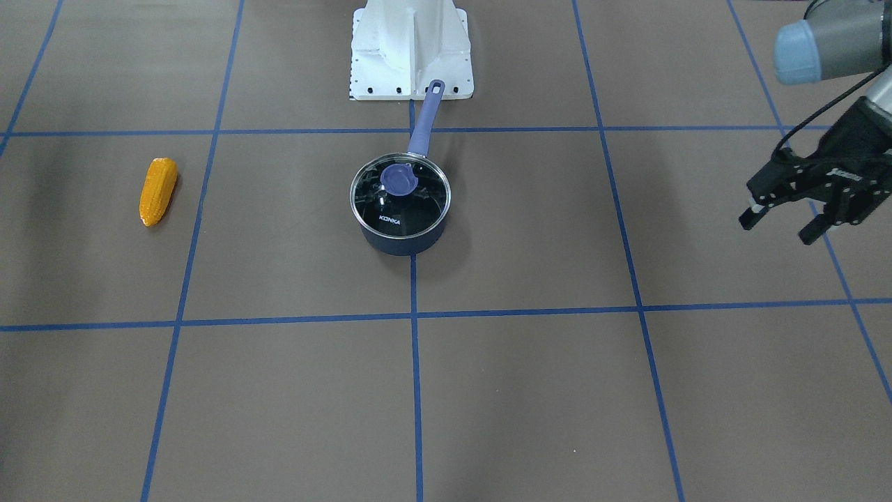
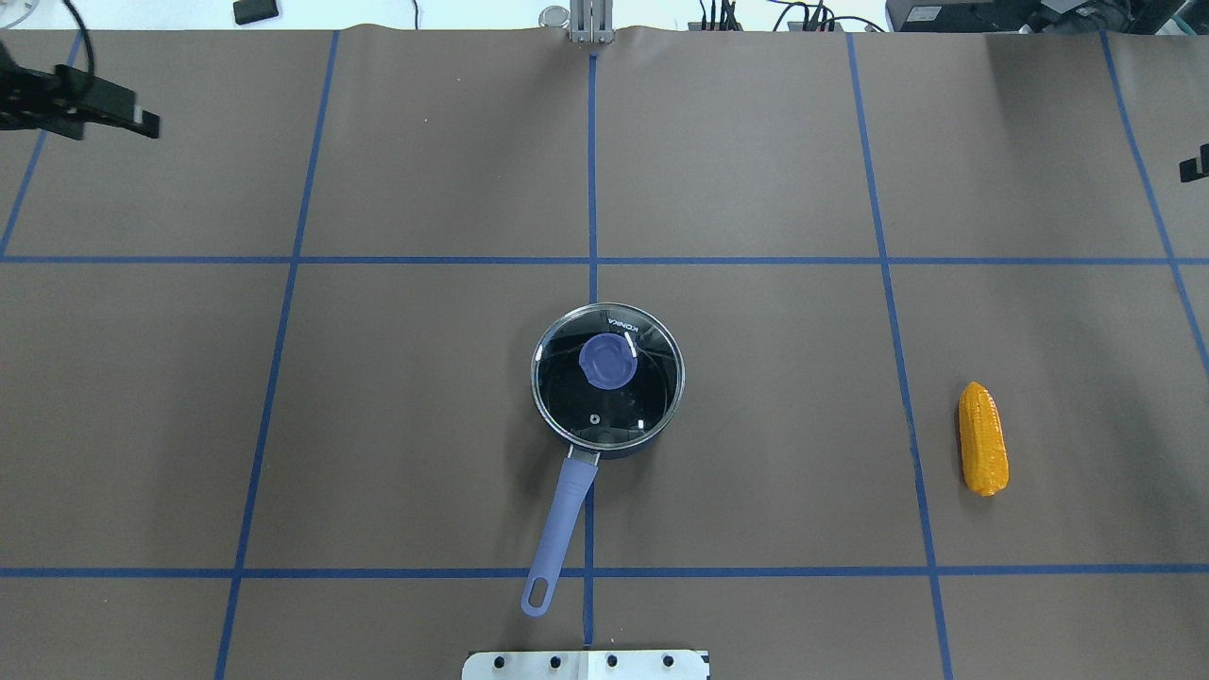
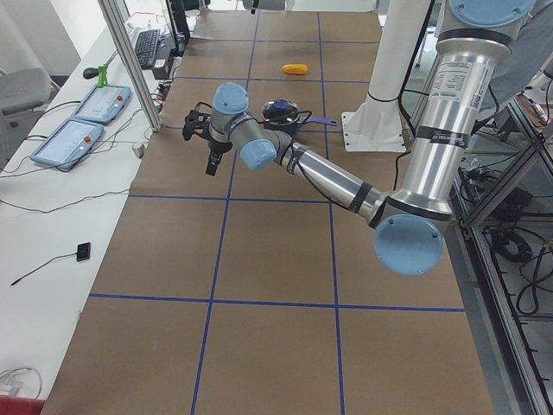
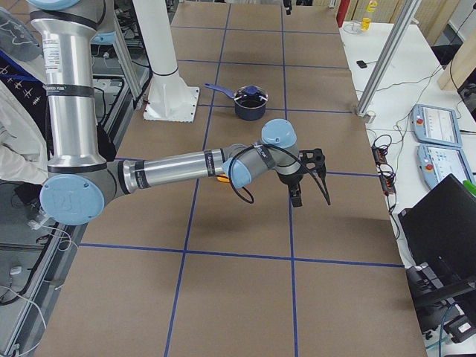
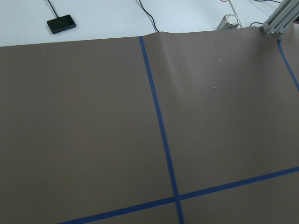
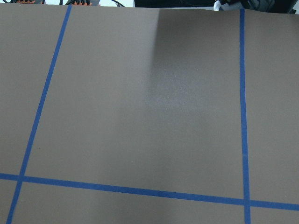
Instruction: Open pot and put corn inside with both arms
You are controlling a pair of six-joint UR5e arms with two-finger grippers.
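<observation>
The dark navy pot (image 1: 401,240) stands at the table's middle, its lavender handle (image 1: 425,118) pointing toward the robot base. A glass lid (image 2: 642,397) with a purple knob (image 2: 605,362) sits closed on it. The orange-yellow corn (image 2: 982,439) lies on the table far to the robot's right, also seen in the front view (image 1: 158,190). My left gripper (image 1: 777,230) hovers open and empty far to the pot's left. My right gripper (image 4: 311,195) hovers beyond the corn. Only its tip (image 2: 1195,168) shows overhead, but it is open and empty.
The white robot base (image 1: 411,49) stands just behind the pot's handle end. Blue tape lines (image 2: 593,283) grid the brown table. Both wrist views show bare table and tape, with bench items beyond the edge. Control pendants (image 3: 86,117) lie on the side bench.
</observation>
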